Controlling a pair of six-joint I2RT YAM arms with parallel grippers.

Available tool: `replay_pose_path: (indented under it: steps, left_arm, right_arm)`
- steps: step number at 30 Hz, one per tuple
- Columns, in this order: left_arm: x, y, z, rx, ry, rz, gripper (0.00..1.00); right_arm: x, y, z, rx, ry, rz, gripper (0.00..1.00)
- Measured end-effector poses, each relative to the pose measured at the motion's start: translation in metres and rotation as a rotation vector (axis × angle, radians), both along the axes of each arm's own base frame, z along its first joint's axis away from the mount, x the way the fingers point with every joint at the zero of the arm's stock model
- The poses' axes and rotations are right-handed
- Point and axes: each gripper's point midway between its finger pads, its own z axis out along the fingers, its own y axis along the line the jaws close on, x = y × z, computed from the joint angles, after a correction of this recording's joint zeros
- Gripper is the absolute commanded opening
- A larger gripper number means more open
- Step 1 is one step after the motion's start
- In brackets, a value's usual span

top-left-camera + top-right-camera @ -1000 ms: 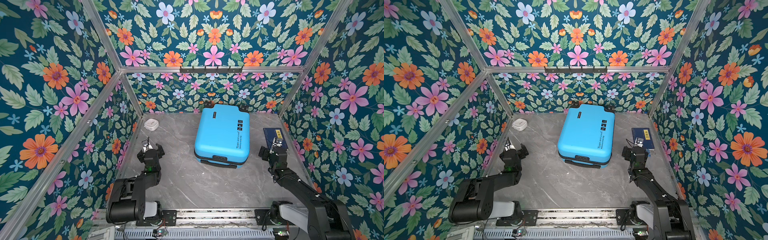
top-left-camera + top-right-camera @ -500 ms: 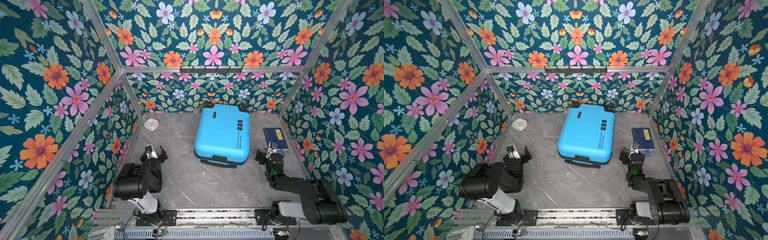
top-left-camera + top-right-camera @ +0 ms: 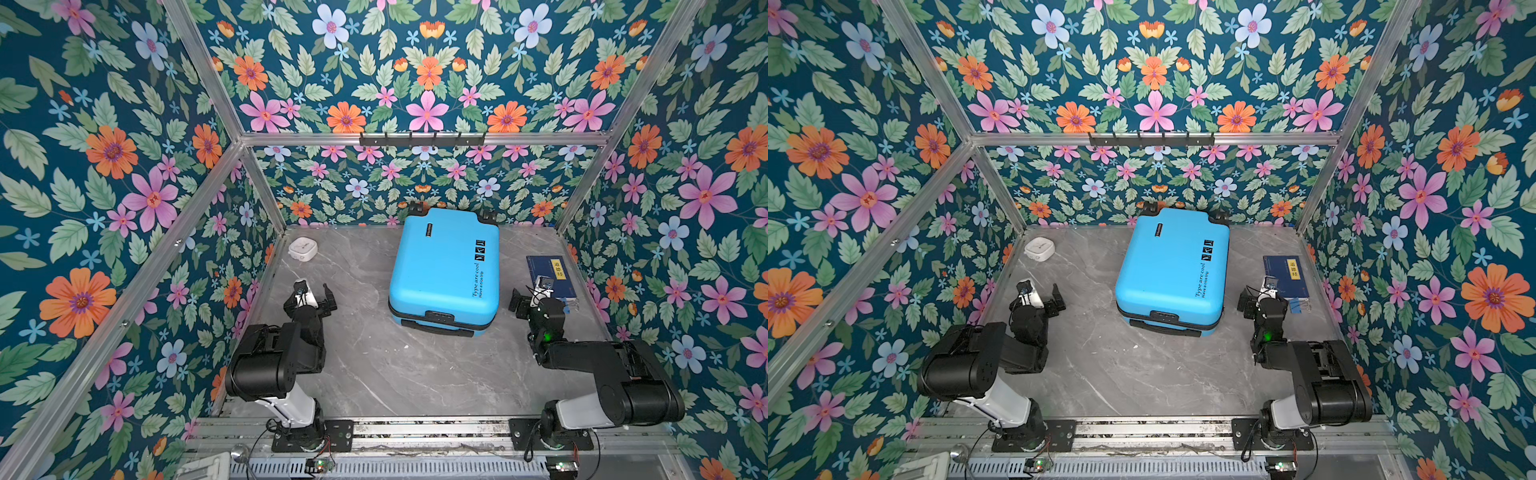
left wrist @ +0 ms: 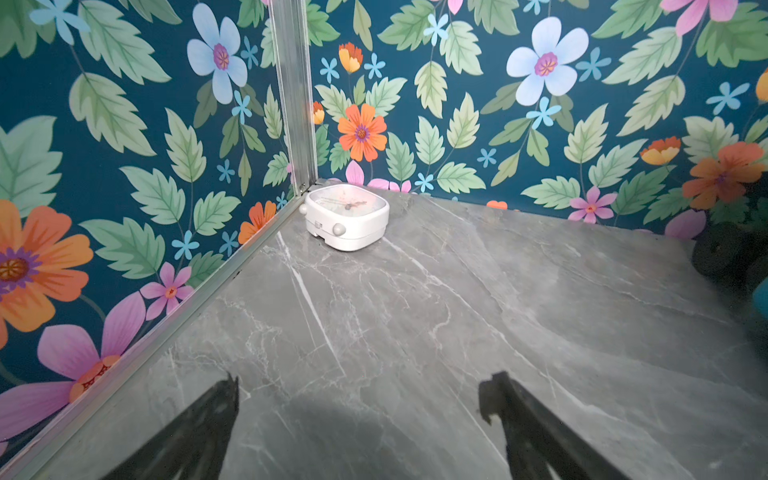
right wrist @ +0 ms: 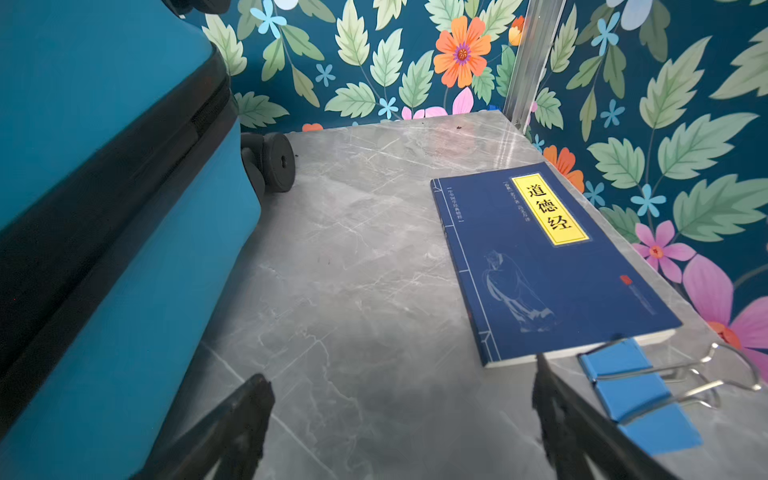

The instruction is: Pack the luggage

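The luggage (image 3: 444,270) (image 3: 1173,266) is a sky-blue hard-shell suitcase. It lies flat and closed at the back middle of the table, with its black handle toward the front. My left gripper (image 3: 309,293) (image 3: 1040,297) (image 4: 363,386) hovers open and empty over bare tabletop to the left of it. My right gripper (image 3: 538,297) (image 3: 1264,297) (image 5: 401,374) is open and empty between the luggage's side (image 5: 104,208) and a dark-blue book (image 5: 540,266). Neither gripper touches anything.
The dark-blue book (image 3: 550,274) (image 3: 1285,274) with a yellow label lies by the right wall. Blue binder clips (image 5: 636,390) (image 3: 1296,307) sit at its near end, beside my right finger. A white clock (image 3: 303,249) (image 3: 1039,248) (image 4: 347,218) lies in the back left corner. Floral walls enclose the grey marble table (image 3: 395,374).
Both arms have moved their elbows away from the front rail, while the grippers stayed near the same spots. The right gripper's jaws opened slightly wider. The luggage, book and clock have not moved.
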Motion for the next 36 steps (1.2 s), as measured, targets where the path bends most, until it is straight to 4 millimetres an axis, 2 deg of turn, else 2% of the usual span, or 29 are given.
replay_pose_path:
  steps: [8, 36]
  left_arm:
    - [0.0014, -0.0064, -0.0001, 0.022, 0.008, -0.010, 1.00]
    - [0.0031, -0.0045, 0.0007, 0.031, 0.012, 0.002, 1.00]
  right_arm:
    - [-0.0009, -0.0007, -0.0030, 0.000, 0.014, -0.002, 0.99]
    - [-0.0010, -0.0007, -0.0030, 0.000, 0.014, -0.002, 0.99]
